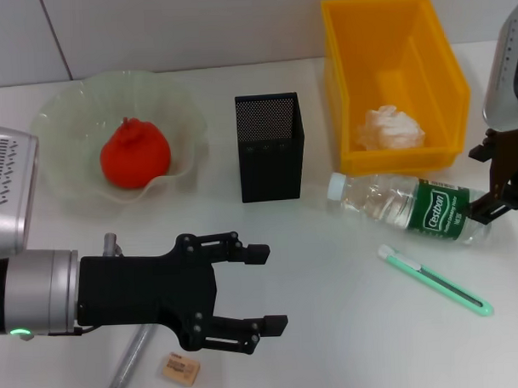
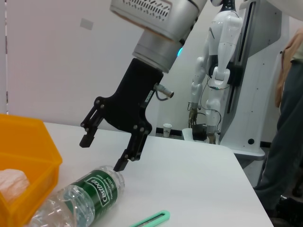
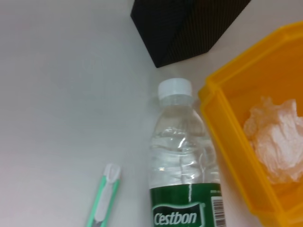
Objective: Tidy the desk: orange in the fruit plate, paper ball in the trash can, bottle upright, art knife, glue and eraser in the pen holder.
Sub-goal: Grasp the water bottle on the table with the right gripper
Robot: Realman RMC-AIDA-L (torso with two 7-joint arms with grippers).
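Bottle (image 1: 410,207) lies btwn trash can (image 1: 434,94) & art knife (image 1: 434,280), by pen holder (image 1: 270,147).

Occlusions / cut-offs
bottle (image 3: 185,175) base cut by right wrist frame edge; grey rod (image 1: 127,365) partly behind left gripper (image 1: 267,289), runs off head-view bottom; eraser (image 1: 180,368) print too small to read

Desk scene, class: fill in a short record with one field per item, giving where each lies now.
orange: in fruit plate
paper ball: in trash can
bottle: lying on its side, cap toward pen holder
art knife: flat on desk
eraser: on desk, near edge
right gripper: jaws open at bottle's base
left gripper: jaws open, above desk
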